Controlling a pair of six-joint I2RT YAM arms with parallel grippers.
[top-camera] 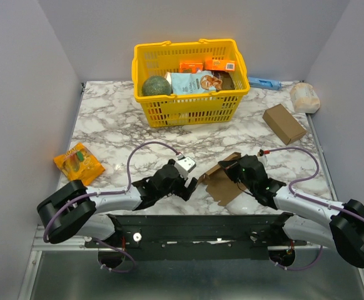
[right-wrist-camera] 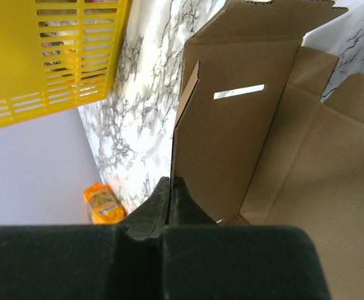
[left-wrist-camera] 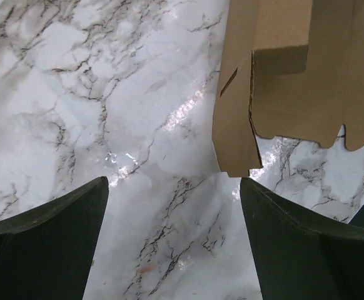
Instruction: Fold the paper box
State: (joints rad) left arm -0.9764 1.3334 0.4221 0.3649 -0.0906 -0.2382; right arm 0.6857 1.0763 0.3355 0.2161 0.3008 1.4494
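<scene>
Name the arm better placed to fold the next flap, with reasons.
Probably left. The right gripper is shut on the paper box, holding it; the left gripper is open, empty, beside its flaps.

Paper box (left-wrist-camera: 294, 94) partly off-frame

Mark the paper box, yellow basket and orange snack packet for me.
paper box (top-camera: 219, 185): top view, on its flat middle panel.
yellow basket (top-camera: 191, 109): top view, on its front wall.
orange snack packet (top-camera: 79, 164): top view, on the packet's centre.
</scene>
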